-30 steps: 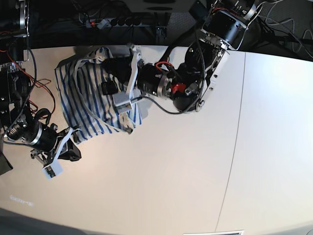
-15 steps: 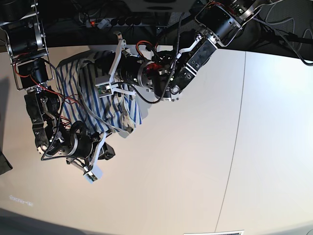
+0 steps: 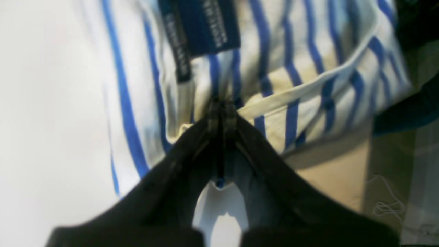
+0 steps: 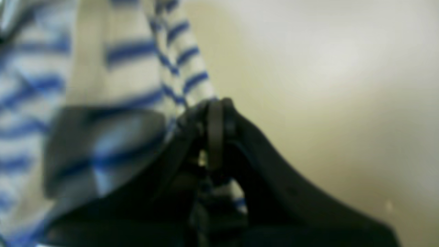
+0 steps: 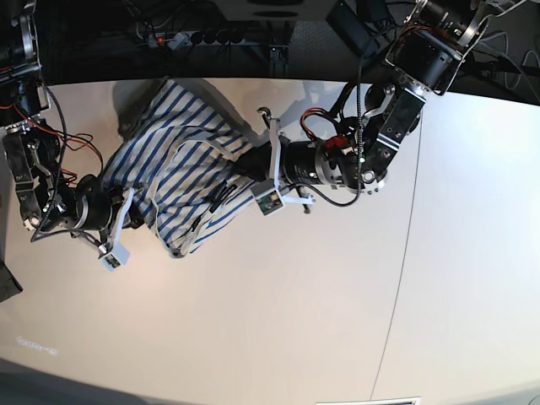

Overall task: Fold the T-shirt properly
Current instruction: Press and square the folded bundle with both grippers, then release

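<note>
"Where do we have the T-shirt (image 5: 190,190)?"

"It hangs bunched over the worktop (image 5: 295,312) between our two arms, its blue stripes running aslant and a pale band of cloth curving over the top."

"How do we expect it to handle?"

"Light and limp, we'd say. Nothing in it should break, but the loose layers could slide over each other and ruck up if we pull on only one."

"And our fingers?"

"The left fingers (image 3: 221,120) are pressed together on a pinch of striped cloth. The right fingers (image 4: 217,116) are closed too, right at the shirt's edge, with fabric showing between and below them, so we take that as a pinch as well."

"Good places to hold?"

"Opposite edges suit us. We'd want every layer of each edge caught, then an even, gentle pull to take out the creases."

"How do our arms stand?"

"The left arm (image 5: 388,139) slopes down from the far side and reaches inward across the shirt's edge. The right arm (image 5: 46,190) sits low at the other side, its tip pointing in toward the cloth."
</note>
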